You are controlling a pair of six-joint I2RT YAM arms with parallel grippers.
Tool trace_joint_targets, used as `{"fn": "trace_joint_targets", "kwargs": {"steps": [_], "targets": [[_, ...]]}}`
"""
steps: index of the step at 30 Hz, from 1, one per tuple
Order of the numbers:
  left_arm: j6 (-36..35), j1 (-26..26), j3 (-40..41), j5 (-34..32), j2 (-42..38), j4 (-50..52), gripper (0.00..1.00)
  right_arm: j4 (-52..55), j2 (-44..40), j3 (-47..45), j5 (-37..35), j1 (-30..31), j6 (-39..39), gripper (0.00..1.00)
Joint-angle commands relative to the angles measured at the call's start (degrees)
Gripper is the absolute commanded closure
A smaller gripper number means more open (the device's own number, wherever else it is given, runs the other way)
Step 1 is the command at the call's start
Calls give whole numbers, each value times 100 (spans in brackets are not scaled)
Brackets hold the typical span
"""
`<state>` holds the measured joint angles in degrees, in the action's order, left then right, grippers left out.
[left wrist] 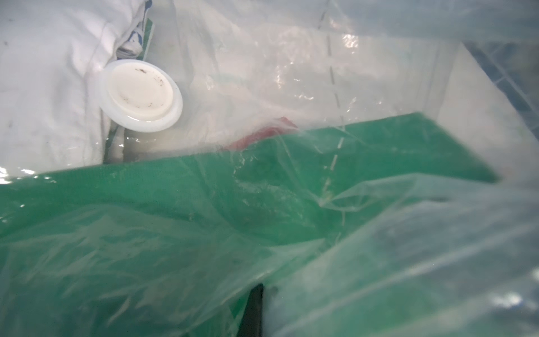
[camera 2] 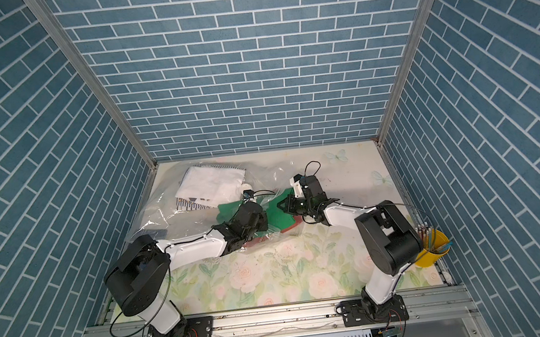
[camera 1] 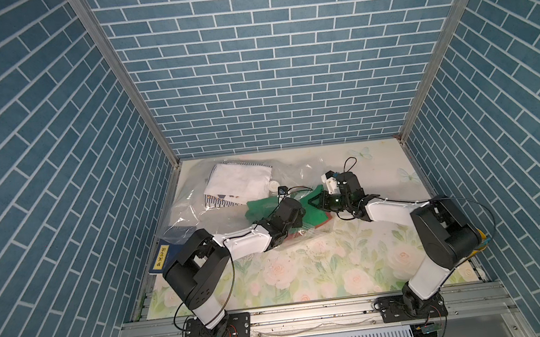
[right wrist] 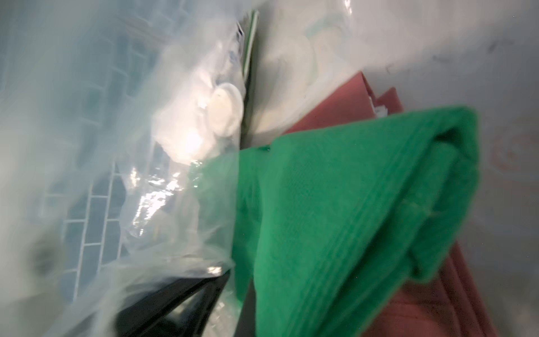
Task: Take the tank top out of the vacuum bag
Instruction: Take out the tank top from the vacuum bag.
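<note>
Clamping my right gripper (camera 1: 313, 202) shut on the green knit tank top (camera 1: 259, 208) at mid-table, I have it half inside the large crinkly clear plastic vacuum bag (camera 1: 184, 212) spread toward the far-left corner. My left gripper (left wrist: 256, 303), closed, seems to pin the film; the garment should come out toward the right edge.

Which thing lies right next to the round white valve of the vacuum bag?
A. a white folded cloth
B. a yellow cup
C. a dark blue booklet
A: in the left wrist view the valve sits right beside the edge of the white folded cloth, which is seen through the clear plastic of the vacuum bag.
</note>
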<state>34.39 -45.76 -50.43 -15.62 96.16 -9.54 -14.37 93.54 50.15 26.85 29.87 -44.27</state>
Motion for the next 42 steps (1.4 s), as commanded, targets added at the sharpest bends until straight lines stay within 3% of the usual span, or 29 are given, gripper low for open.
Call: {"fn": "trace_joint_targets", "kwargs": {"steps": [1,5,8,12,16,17,19,22,27,33,36,38,42], "targets": [[144,111,-60,-47,84,236,97,376,-703,36,-391,-3,278,100],[208,111,63,-28,65,116,97,303,-1065,-126,-718,-7,112,100],[217,135,84,-47,62,114,97,421,-977,25,-429,-7,33,100],[201,179,103,-81,26,123,97,503,-1636,-114,-1131,-240,-15,100],[218,190,178,-41,10,45,97,826,-1484,376,-412,-333,186,100],[221,190,179,-24,22,37,97,913,-1514,494,-512,-261,267,100],[201,199,159,-25,27,58,97,177,-1989,26,-827,-402,-153,100],[209,208,194,-80,-36,58,97,-880,-2439,-915,-531,-1123,-1121,100],[225,230,280,-49,-79,22,97,1096,-2183,-216,-424,-1208,116,100],[226,242,303,-90,-135,39,97,2243,-2184,-30,-888,-1687,888,100],[238,273,356,-141,-191,83,97,3114,-1942,201,-1478,-1897,1459,100],[252,302,413,-161,-252,91,97,3417,-1901,261,-1781,-2136,1751,100],[299,369,524,-119,-300,49,97,3305,-1796,61,-1733,-2777,2107,100]]}}
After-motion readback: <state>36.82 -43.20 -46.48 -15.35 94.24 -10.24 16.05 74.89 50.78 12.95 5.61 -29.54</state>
